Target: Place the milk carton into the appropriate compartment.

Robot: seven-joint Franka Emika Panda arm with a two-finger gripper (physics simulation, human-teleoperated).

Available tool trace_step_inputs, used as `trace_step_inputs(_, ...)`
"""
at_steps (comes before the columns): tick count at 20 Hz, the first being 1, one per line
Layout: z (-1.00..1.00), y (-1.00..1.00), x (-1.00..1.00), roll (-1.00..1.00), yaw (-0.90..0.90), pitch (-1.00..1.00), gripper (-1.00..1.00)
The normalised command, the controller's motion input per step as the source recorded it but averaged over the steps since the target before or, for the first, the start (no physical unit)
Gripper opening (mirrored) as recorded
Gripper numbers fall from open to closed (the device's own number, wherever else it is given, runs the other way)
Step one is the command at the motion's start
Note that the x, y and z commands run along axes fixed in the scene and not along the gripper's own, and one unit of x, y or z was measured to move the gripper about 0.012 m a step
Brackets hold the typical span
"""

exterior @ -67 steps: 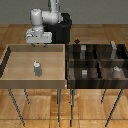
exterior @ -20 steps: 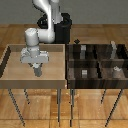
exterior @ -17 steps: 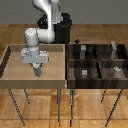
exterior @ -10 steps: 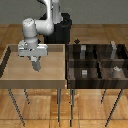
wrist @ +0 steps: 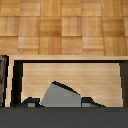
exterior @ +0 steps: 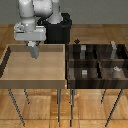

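Gripper (exterior: 34,51) grips milk carton (exterior: 34,51); carton base hidden.

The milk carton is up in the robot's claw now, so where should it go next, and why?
Probably sideways, toward the exterior view's right. The gripper holds the milk carton lifted above the light tan bin, while the dark divided bin with its compartments sits on that side. The carton looks clear of the tan bin's floor, so carrying it across at this height seems safest before lowering.
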Motion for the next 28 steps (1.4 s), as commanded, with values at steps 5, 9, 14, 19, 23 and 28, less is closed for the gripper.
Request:
trace_step_inputs(5,0.20,0.80,0.00,0.00,0.00,0.00,-1.00)
trace_step_inputs(9,0.00,1.00,0.00,0.00,0.00,0.00,-1.00)
trace_step_inputs(14,0.00,1.00,0.00,0.00,0.00,0.00,-1.00)
trace_step_inputs(19,0.00,1.00,0.00,0.00,0.00,0.00,-1.00)
trace_step_inputs(23,0.00,1.00,0.00,0.00,0.00,0.00,-1.00)
trace_step_inputs(28,0.00,0.20,-0.67,0.00,0.00,0.00,-1.00)
